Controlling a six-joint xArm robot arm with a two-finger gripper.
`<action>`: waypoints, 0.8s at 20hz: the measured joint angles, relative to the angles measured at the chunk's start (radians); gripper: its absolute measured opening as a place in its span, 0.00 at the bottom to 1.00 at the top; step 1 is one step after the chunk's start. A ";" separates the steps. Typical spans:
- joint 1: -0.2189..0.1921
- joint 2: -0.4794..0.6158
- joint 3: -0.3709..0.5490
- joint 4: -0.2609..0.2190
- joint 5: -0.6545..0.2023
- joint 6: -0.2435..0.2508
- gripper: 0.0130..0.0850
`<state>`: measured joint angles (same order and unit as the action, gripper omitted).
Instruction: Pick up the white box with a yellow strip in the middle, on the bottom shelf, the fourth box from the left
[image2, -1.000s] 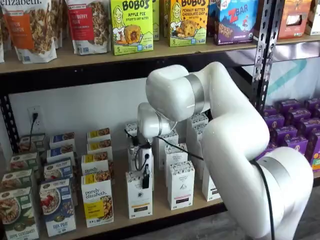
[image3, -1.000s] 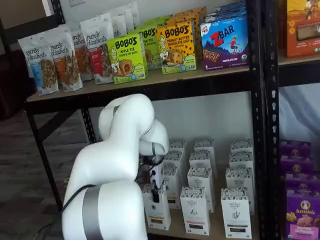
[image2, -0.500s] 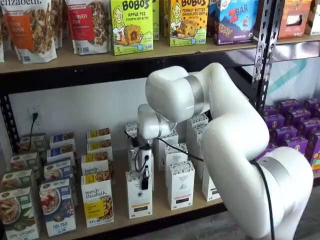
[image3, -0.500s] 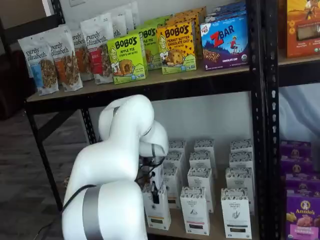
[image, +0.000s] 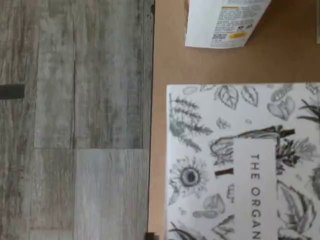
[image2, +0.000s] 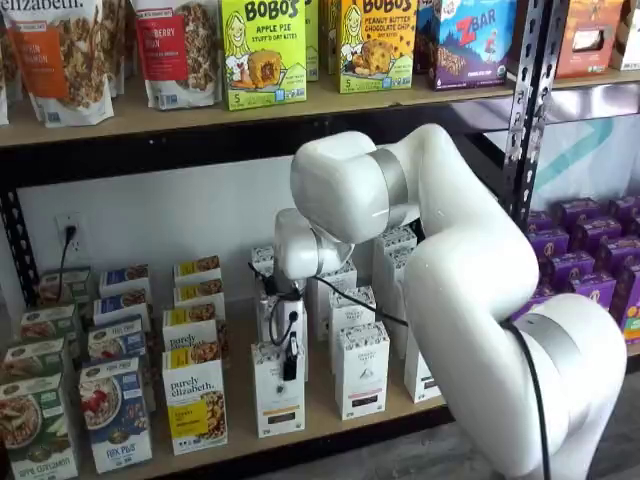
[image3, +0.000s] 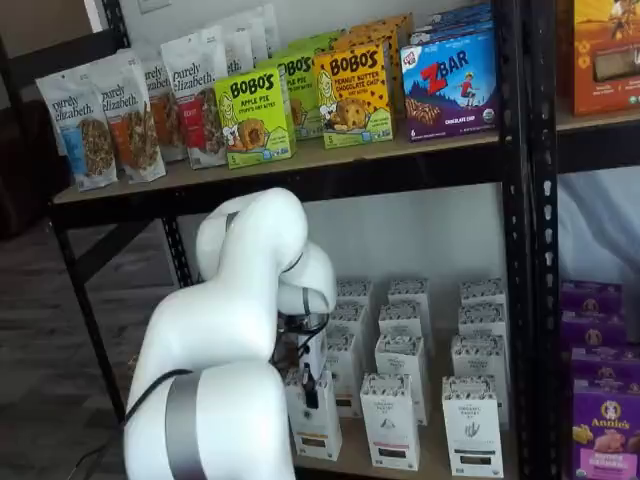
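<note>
The gripper (image2: 291, 368) hangs at the white box's (image2: 278, 398) twelve o'clock – finger gap unreadable – so close the fingers on its top, then lift straight, clear of neighbouring cartons

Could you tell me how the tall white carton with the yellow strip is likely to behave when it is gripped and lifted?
The tall narrow white cardboard carton probably tips easily if nudged, being tall on a small base. Its flat sides look stiff enough to clamp, though cardboard may dent. The black-fingered pincer hangs at its top; neighbouring cartons stand close.
</note>
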<state>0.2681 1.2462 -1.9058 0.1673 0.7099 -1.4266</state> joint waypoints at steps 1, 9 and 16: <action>0.000 0.000 -0.001 0.002 0.002 -0.001 0.72; 0.003 -0.015 0.022 -0.010 -0.011 0.010 0.56; 0.001 -0.049 0.064 -0.008 -0.018 0.006 0.56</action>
<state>0.2692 1.1972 -1.8418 0.1594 0.6923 -1.4207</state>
